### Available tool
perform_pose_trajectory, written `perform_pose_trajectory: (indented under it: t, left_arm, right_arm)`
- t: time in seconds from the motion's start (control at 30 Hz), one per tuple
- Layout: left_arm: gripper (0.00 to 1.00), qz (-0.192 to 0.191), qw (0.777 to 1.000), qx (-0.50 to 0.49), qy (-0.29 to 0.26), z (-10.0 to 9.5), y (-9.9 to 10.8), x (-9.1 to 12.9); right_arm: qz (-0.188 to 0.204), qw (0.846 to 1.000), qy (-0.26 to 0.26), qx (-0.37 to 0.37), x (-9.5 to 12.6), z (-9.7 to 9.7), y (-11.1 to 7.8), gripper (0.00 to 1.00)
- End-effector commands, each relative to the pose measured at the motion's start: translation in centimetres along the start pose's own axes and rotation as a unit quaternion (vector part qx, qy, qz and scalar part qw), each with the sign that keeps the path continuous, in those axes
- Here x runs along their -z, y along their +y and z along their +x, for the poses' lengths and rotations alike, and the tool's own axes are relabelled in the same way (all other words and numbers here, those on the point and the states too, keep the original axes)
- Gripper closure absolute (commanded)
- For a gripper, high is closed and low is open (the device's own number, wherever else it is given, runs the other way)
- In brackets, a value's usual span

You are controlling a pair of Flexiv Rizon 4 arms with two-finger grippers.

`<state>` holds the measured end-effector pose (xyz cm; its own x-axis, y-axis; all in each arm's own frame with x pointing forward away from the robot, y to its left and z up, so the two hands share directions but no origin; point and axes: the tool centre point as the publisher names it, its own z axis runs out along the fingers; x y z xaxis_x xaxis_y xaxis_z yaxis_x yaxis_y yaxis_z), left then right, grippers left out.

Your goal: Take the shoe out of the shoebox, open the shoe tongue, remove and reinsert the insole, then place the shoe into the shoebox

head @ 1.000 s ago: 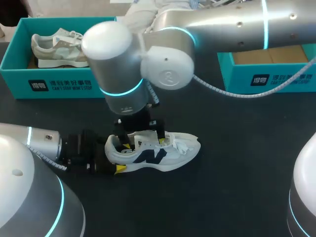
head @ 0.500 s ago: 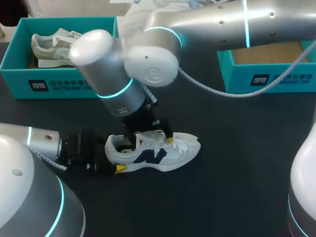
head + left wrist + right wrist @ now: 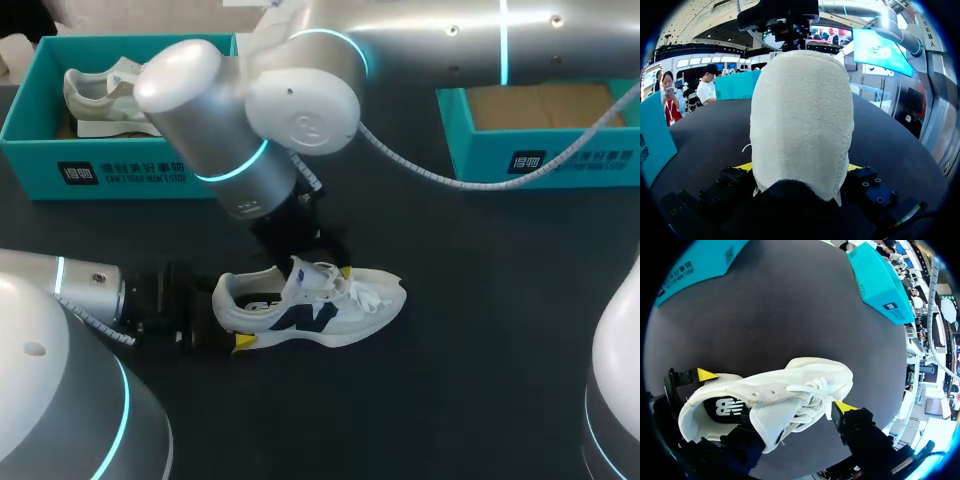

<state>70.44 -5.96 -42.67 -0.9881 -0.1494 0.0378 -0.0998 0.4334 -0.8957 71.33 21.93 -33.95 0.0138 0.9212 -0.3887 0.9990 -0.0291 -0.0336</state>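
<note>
A white shoe [image 3: 335, 305] with a navy logo lies on its sole on the black table, toe to the right. My left gripper [image 3: 235, 316] is shut on its heel [image 3: 800, 125], a yellow-tipped finger [image 3: 705, 374] pressed on each side. My right arm comes in from the upper right and reaches past the middle. Its gripper [image 3: 320, 268] hangs over the shoe's opening, fingers apart. In the right wrist view the raised tongue [image 3: 765, 417] and the laces [image 3: 812, 395] lie between the fingers of my right gripper [image 3: 792, 422]. One yellow fingertip [image 3: 842, 406] sits beside the laces; the other is hidden under the tongue.
A teal shoebox [image 3: 120, 172] at the back left holds a beige shoe [image 3: 100, 95]. A second teal shoebox [image 3: 540, 160] stands at the back right with only cardboard showing inside. Bare black table lies in front of and right of the shoe.
My right arm's wrist has swung back and left, and its fingers have come closer together around the tongue. The tongue now stands up more. The left arm and the shoe's heel stay put.
</note>
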Motion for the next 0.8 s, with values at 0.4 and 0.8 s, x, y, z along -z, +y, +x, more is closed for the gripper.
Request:
perform_pose_trajectory:
  t: [0.4, 0.8]
  left_arm:
    - [1.00, -0.001, 1.000, 0.000, 0.001, -0.1, 0.6, -0.6]
    - [1.00, -0.001, 1.000, 0.000, 0.001, -0.1, 0.6, -0.6]
  right_arm:
    - [-0.012, 0.996, 0.074, 0.045, 1.8, -4.1, 0.4, 1.00]
    - [-0.056, 0.974, 0.089, 0.200, -0.8, -6.2, 2.6, 1.00]
